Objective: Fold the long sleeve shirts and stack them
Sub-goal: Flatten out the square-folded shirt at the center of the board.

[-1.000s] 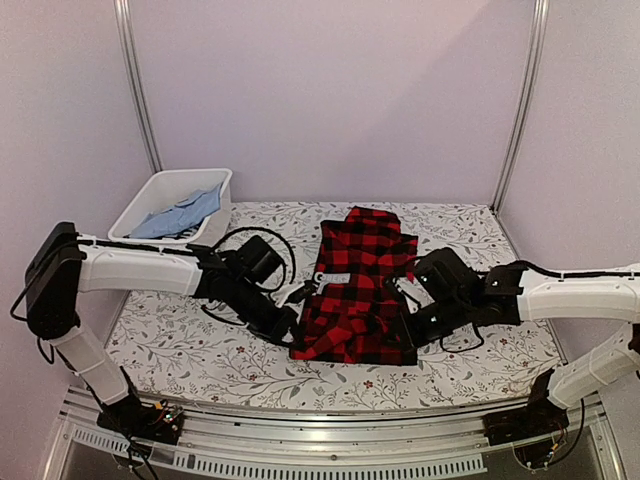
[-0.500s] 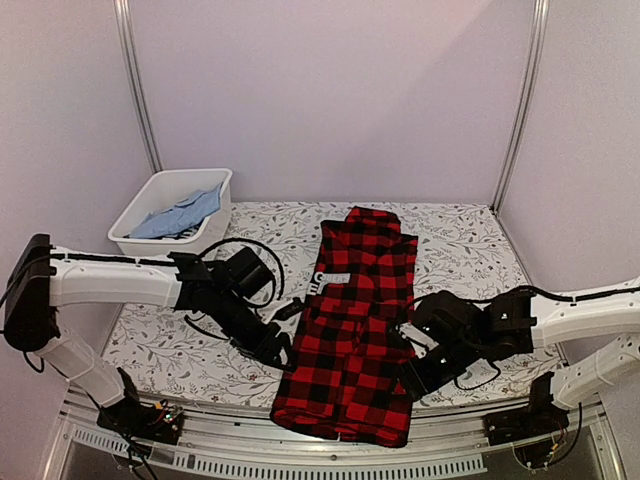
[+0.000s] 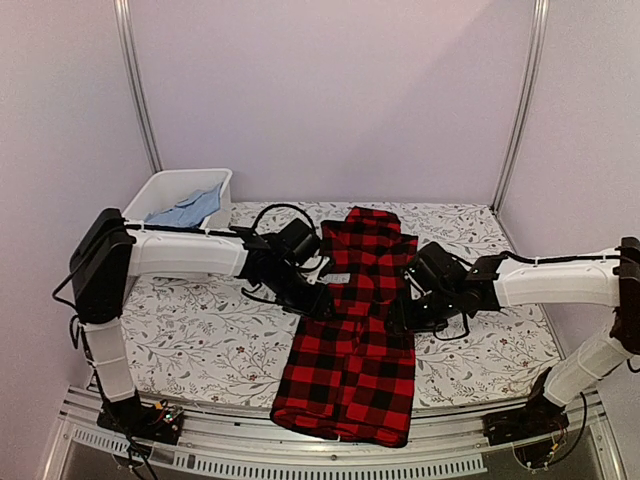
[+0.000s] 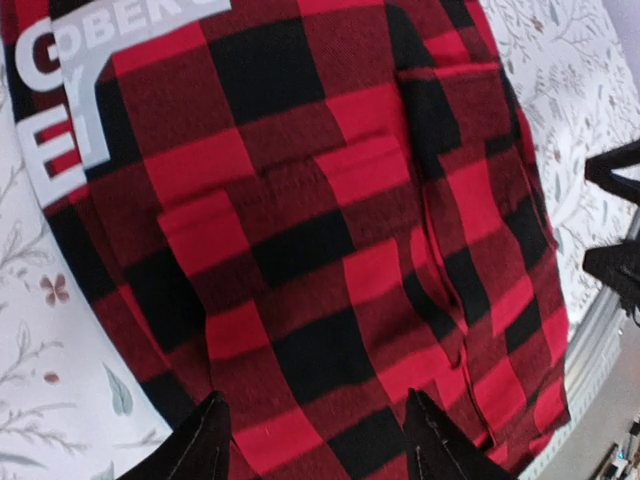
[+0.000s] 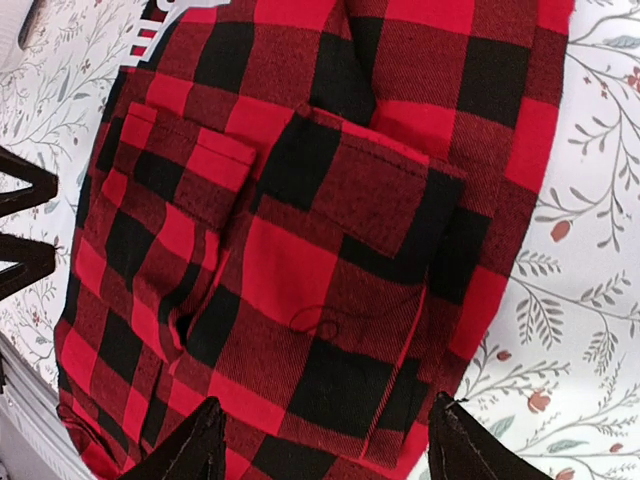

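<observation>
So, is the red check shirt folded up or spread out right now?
Spread out lengthwise: the red check shirt lies as one long strip down the table, its near end hanging over the front edge.

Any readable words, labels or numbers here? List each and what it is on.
"OBER": white tag on the red-and-black shirt, left wrist view, cut by the frame edge.
"EY": same tag, line below, beside a partial "G".
Right wrist view: only the tag's edge shows, unreadable.
Nothing else.

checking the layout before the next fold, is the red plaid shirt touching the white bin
Apart. The top view shows floral table between the red-and-black check shirt and the white bin.
</observation>
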Tool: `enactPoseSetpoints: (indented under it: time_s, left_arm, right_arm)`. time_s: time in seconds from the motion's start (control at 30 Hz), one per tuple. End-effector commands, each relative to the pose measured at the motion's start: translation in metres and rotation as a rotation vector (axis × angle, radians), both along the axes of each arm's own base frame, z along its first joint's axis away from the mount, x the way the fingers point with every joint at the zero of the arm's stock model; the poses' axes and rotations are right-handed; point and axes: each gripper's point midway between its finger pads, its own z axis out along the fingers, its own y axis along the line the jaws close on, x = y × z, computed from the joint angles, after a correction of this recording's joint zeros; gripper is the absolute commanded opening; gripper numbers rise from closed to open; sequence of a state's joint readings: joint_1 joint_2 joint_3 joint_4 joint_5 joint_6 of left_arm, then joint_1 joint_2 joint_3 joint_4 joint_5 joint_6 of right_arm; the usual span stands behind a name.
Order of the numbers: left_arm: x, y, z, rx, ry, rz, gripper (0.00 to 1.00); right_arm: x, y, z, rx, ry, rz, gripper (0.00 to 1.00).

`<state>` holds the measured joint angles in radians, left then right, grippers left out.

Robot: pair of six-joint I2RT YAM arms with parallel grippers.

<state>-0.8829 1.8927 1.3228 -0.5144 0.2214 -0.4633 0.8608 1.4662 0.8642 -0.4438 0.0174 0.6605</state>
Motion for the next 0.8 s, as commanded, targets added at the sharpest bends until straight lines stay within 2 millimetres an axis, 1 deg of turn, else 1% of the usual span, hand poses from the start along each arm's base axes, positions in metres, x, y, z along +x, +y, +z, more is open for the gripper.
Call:
enactPoseSetpoints:
  time_s: [0.0, 0.13, 0.2, 0.33, 0.4, 0.5, 0.63, 0.67, 0.73, 0.77]
  left_arm:
    - [0.037, -0.006, -0.016, 0.099, -0.100, 0.052, 0.61]
    - [0.053, -0.012, -0.028, 0.137, -0.131, 0.073, 0.62]
    - [0.059, -0.014, -0.032, 0.148, -0.142, 0.081, 0.62]
    - [0.067, -0.019, -0.039, 0.151, -0.143, 0.080, 0.61]
    - [0.069, -0.017, -0.045, 0.176, -0.146, 0.089, 0.59]
    - [0.069, -0.017, -0.048, 0.185, -0.144, 0.089, 0.56]
    - [0.065, -0.015, -0.046, 0.181, -0.130, 0.085, 0.50]
    - [0.063, -0.014, -0.045, 0.180, -0.130, 0.086, 0.47]
    - [0.060, -0.011, -0.042, 0.177, -0.131, 0.087, 0.38]
    - [0.056, -0.013, -0.040, 0.161, -0.119, 0.075, 0.35]
  right_arm:
    - [0.028, 0.005, 0.001, -0.024, -0.082, -0.046, 0.68]
    - [0.032, 0.001, -0.006, -0.037, -0.079, -0.067, 0.68]
    - [0.034, 0.001, -0.006, -0.039, -0.085, -0.064, 0.68]
    - [0.037, 0.000, -0.006, -0.043, -0.093, -0.063, 0.68]
    - [0.038, -0.001, -0.007, -0.047, -0.094, -0.064, 0.68]
    - [0.039, -0.002, -0.009, -0.052, -0.092, -0.064, 0.69]
    - [0.040, 0.000, -0.011, -0.053, -0.090, -0.060, 0.69]
    - [0.041, 0.001, -0.012, -0.055, -0.088, -0.058, 0.69]
    - [0.042, 0.002, -0.014, -0.057, -0.087, -0.056, 0.69]
    - [0.042, 0.003, -0.014, -0.058, -0.086, -0.055, 0.69]
